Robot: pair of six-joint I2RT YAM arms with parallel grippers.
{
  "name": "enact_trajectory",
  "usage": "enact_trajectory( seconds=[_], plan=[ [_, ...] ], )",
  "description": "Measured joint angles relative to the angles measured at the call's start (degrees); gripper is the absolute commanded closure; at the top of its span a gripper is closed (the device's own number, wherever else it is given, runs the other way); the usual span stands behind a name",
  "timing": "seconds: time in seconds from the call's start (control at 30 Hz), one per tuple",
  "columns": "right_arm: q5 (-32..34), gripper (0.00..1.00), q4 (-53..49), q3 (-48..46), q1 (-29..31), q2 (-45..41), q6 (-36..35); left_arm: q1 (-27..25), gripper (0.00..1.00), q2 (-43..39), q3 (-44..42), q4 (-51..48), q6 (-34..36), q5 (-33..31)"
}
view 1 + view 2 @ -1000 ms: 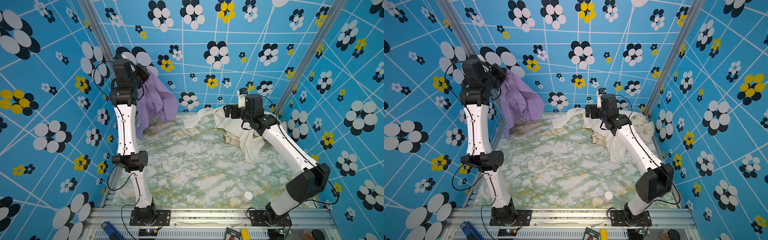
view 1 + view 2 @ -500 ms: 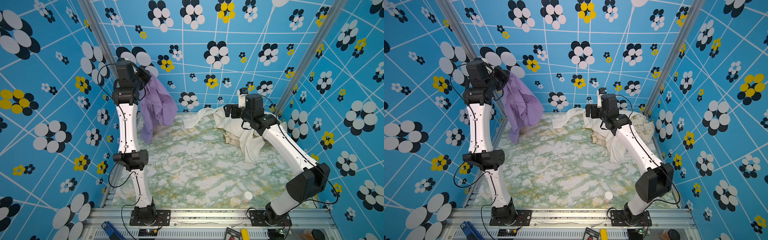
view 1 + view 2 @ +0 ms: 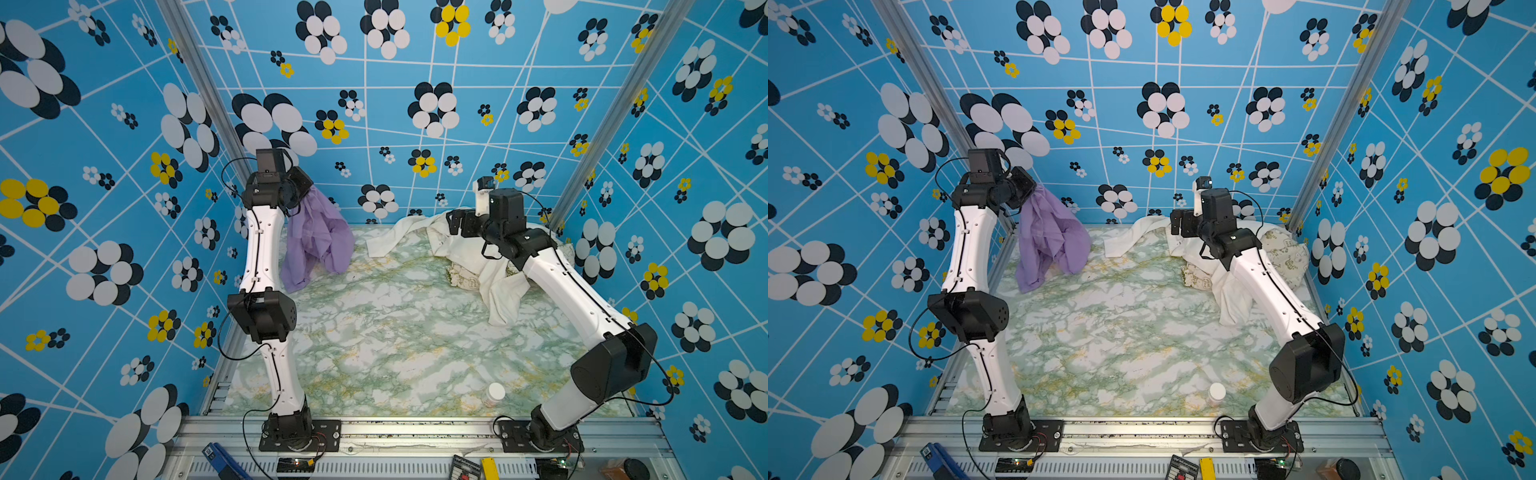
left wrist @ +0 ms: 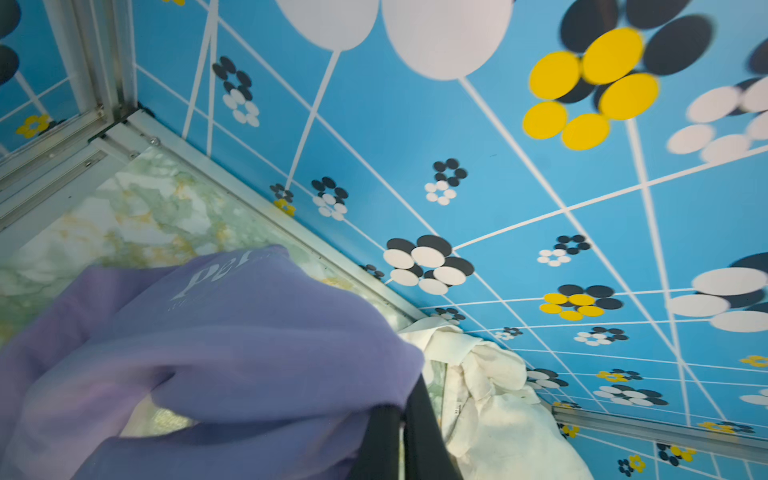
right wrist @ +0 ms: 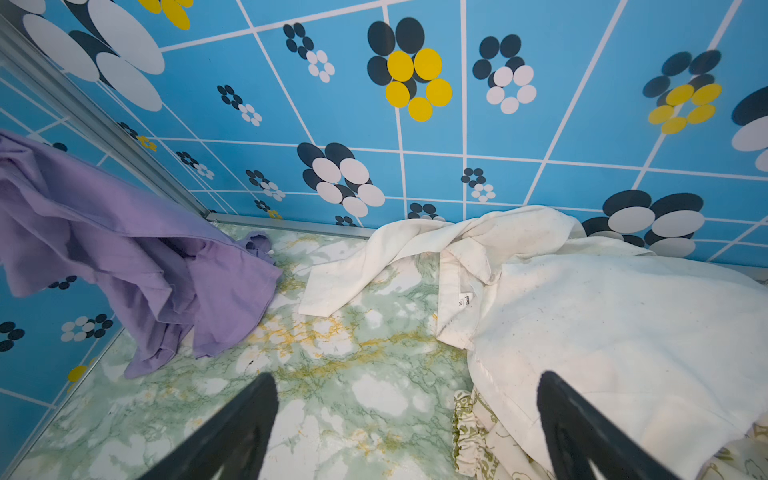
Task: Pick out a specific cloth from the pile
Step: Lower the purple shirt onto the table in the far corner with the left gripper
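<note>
And here's the left gripper (image 3: 308, 191), up high at about ten o'clock over the marbled table (image 3: 395, 340), jaws clamped tight on a bunch of the cloth (image 3: 320, 241). The lavender garment dangles from it in a long crumpled drape, well apart from the pile (image 3: 440, 235), with bare tabletop between them. Its lowest tail comes right down toward the table's ten o'clock edge; whether it brushes the surface, I can't tell. In the left wrist view the purple fabric fills the foreground, bunched against the gripper's two dark fingers (image 4: 426, 436), and a bit of white lettering (image 4: 208, 274) shows on one fold. Over at one to two o'clock sits the pile, pushed up against the back wall (image 3: 415, 124). The cream-white cloth (image 3: 503, 286) sprawls on top, one sleeve-like strip stretched flat toward twelve o'clock and another flap trailing in toward the middle of the table. The beige cartoon-printed cloth (image 3: 1283, 249) peeks out from under it on both sides. The right gripper (image 3: 452, 222) hangs high over the pile's inner edge, jaws spread wide with nothing between them. In the right wrist view, one of its fingers (image 5: 249, 419) is over bare marble and the other is over the cream fabric. Down at five o'clock, near the front rail, a small white-capped bottle (image 3: 494, 392) stands alone.
</note>
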Motion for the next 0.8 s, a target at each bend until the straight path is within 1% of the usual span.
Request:
enact_trajectory(
  seconds=[0.03,0.2,0.27,0.3,0.43,0.6,0.73,0.8],
  plan=[
    [0.02,0.01,0.00,0.00,0.00,0.00,0.00,0.00,1.00,-1.42,-4.15,1.18,0.11,-0.33],
    [0.02,0.01,0.00,-0.02,0.00,0.00,0.22,0.02,1.00,-13.35,-32.28,12.48,-1.09,-3.26],
    [0.00,0.01,0.02,-0.13,-0.02,0.00,0.39,0.00,1.00,-17.55,-41.51,16.11,-1.95,-4.72],
    [0.00,0.01,0.07,-0.26,-0.02,0.00,0.42,0.00,1.00,-18.91,-44.68,17.25,-2.29,-5.25],
    [-0.22,0.01,0.11,-0.55,-0.04,0.39,0.83,0.00,1.00,-21.79,-54.42,20.41,-3.74,-6.64],
    [-0.83,0.01,0.11,-0.55,-0.04,1.92,1.95,-0.50,1.00,-22.16,-65.68,21.46,-6.29,-7.52],
    [-1.62,0.01,0.00,-0.55,-0.04,3.23,2.99,-2.38,1.00,-22.14,-72.65,21.24,-8.46,-7.91],
    [-1.84,0.01,-0.20,-0.55,-0.04,3.69,3.23,-3.45,0.97,-22.01,-74.69,21.22,-9.68,-7.69]
  ],
)
